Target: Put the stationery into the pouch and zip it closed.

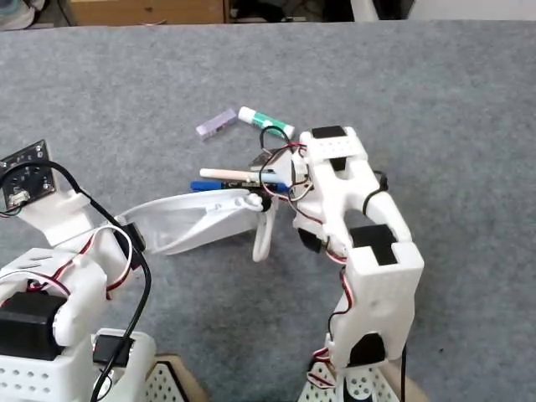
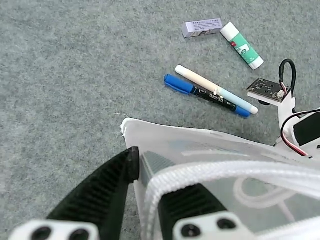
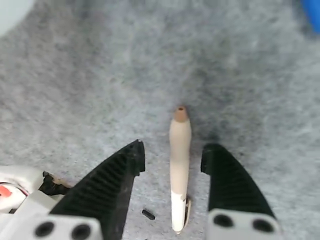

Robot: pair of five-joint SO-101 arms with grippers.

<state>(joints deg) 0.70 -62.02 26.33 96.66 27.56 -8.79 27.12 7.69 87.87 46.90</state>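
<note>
A white see-through pouch (image 1: 197, 219) lies on the grey carpet, and my left gripper (image 2: 141, 165) is shut on its near edge (image 2: 131, 131). Just beyond the pouch a cream pen (image 2: 215, 89) and a blue pen (image 2: 200, 93) lie side by side. My right gripper (image 3: 176, 152) is open and low over the carpet, one finger on each side of a cream stick with a brown tip, with gaps on both sides. Farther off rest a lilac eraser (image 1: 216, 123) and a green-and-white glue stick (image 1: 266, 120). In the high view the right gripper (image 1: 270, 177) sits at the pens' right end.
A white cord loop (image 1: 264, 236) hangs off the pouch's right end beside the right arm (image 1: 352, 218). Grey carpet (image 1: 435, 100) covers the table all round. Wooden furniture (image 1: 146, 10) stands past the far edge.
</note>
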